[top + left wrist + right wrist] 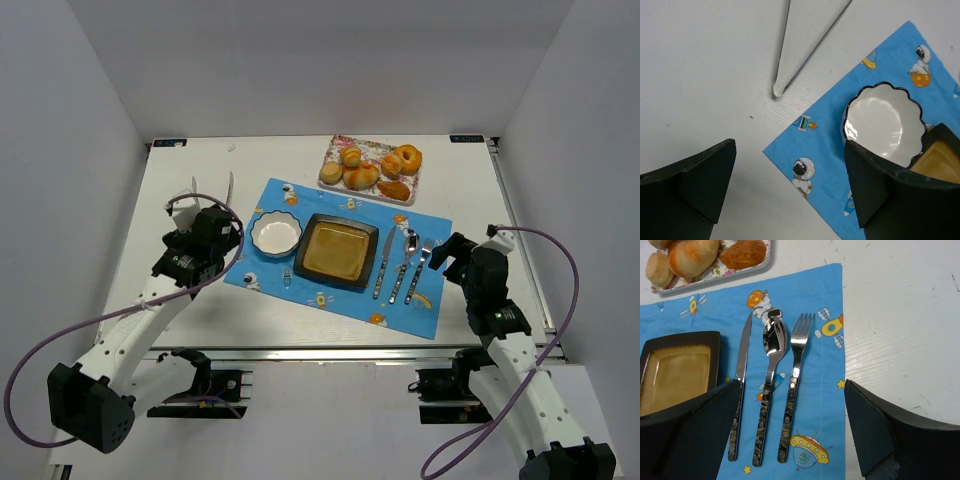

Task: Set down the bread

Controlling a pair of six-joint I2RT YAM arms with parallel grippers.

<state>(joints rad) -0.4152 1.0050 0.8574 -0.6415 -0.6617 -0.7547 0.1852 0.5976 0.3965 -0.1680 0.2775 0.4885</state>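
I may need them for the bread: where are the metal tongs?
In the left wrist view, the tongs lie on the bare table left of the blue placemat, up-left of the white bowl.

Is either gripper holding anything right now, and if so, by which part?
Nothing is held. The left gripper and the right gripper are both open and empty. The bread sits untouched on its tray.
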